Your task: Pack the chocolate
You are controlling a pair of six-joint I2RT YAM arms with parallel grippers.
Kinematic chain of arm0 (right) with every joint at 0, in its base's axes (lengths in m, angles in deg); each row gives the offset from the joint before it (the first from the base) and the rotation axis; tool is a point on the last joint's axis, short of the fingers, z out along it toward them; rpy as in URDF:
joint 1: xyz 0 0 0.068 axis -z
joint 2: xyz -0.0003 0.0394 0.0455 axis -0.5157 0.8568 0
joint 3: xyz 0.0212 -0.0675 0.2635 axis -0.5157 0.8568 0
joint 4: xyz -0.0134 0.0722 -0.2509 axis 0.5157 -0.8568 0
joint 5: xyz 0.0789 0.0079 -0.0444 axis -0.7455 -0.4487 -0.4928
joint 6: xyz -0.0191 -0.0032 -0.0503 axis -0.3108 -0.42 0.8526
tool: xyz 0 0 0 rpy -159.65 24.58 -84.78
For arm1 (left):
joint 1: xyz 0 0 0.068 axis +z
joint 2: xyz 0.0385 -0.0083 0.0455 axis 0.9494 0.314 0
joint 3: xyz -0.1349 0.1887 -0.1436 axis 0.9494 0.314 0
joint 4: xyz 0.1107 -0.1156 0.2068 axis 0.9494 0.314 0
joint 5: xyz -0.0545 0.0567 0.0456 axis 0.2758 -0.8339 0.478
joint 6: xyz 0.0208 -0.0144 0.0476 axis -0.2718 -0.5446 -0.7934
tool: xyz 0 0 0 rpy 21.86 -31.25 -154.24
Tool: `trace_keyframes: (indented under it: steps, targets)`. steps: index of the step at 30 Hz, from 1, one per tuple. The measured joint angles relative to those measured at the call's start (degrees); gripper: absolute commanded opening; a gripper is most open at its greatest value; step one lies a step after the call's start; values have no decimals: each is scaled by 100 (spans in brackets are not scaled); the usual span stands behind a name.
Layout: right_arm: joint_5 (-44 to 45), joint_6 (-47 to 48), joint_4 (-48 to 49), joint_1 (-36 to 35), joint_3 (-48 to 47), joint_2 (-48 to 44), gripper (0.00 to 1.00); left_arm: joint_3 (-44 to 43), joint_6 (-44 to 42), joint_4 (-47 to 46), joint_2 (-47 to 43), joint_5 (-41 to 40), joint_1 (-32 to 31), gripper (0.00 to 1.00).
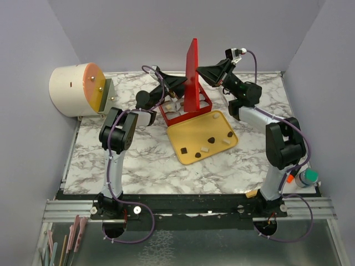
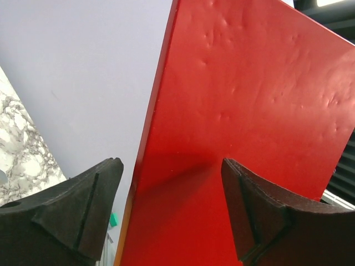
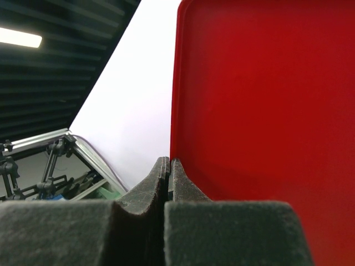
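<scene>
Small dark and cream chocolate (image 1: 211,139) pieces lie scattered on a yellow tray (image 1: 183,133) on the marble worktop (image 1: 138,160), just in front of a red box (image 1: 186,116) whose lid (image 1: 192,77) stands upright. The pieces look light, hard and easily chipped or smeared. Each is probably best pinched gently across its sides. The left tool (image 2: 172,166) is wide open and holds nothing, facing the lid's edge. The right tool (image 3: 168,163) is closed on the lid's rim and holds the lid up.
</scene>
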Motion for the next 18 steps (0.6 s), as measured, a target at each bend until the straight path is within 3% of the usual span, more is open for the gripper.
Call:
trace_keyframes:
  steps: [3, 9, 18]
  targets:
    - [39, -11, 0, 0, -2, 2, 0, 24, 4, 0, -24, 24, 11, 67]
    - [103, -68, 15, 0, -2, 9, 0, 131, 20, 7, -122, 31, 15, 58]
    - [245, -136, 31, 0, -2, 11, 0, 236, 20, 13, -195, 31, 55, 57]
